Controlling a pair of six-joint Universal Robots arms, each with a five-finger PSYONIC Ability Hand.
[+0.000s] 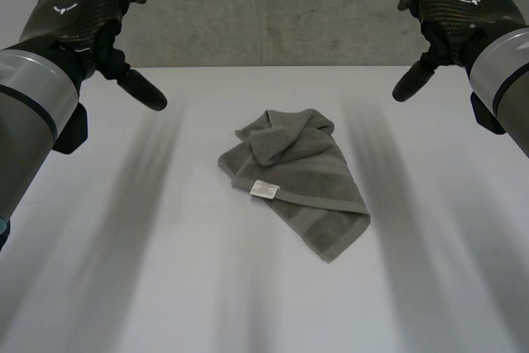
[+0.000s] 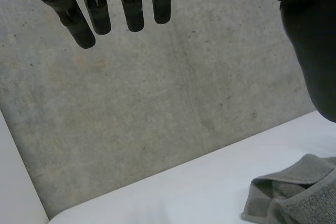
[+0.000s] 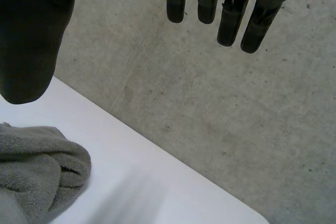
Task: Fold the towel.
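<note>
- White table under a grey concrete wall, head view: the towel, grey terry, lies rumpled mid-table. Its far end is bunched over itself and a white label faces up. Its long axis slants from that bunch toward my right.
- My left hand and right hand hang raised, well apart, either side of the towel's far end; neither looks clearly nearer.
- Left wrist view: my fingers are straight and loose, holding nothing; the towel's bunched end lies below my thumb.
- Right wrist view: fingers likewise relaxed and empty; a soft rolled fold of towel sits under the thumb.
</note>
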